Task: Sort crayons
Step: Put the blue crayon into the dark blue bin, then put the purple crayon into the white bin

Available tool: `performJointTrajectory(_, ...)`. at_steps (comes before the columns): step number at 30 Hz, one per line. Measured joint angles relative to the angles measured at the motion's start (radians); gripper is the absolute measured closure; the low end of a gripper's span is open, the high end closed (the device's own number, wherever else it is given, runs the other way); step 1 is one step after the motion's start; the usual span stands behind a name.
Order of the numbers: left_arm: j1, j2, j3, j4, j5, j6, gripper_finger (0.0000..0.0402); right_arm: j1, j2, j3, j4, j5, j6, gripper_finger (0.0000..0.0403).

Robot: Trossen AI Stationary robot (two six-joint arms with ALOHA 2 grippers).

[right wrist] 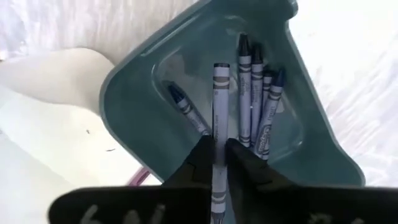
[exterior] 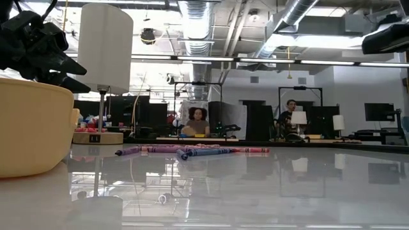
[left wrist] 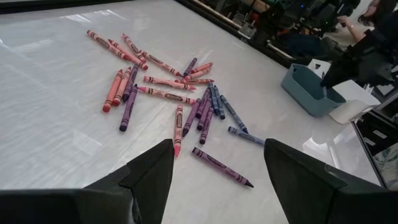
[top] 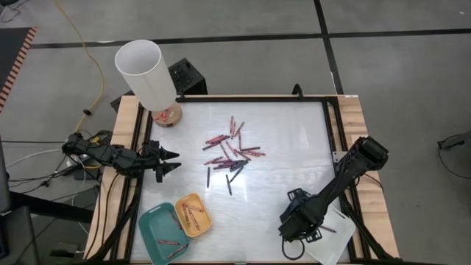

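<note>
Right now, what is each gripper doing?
Left gripper: open, empty, facing the crayon pile.
Right gripper: closed on a blue crayon over the blue tray.

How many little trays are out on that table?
4. A teal tray and a yellow tray sit together at the high view's lower left; a white tray and a blue-grey tray lie at its lower right, the blue-grey one hidden there under the right arm.
</note>
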Motion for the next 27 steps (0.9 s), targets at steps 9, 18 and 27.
performJointTrajectory(9,0.0,0.0,0.0,0.0,0.0,0.0,0.0161,-0.004,0.0,0.0,-0.002,0.001,0.052,0.034)
performJointTrajectory(18,0.0,0.0,0.0,0.0,0.0,0.0,0.0161,-0.117,-0.07,0.049,-0.012,-0.028,0.091,0.0339)
performJointTrajectory(27,0.0,0.0,0.0,0.0,0.0,0.0,0.0161,-0.38,-0.157,0.162,0.005,0.154,-0.127,0.0339)
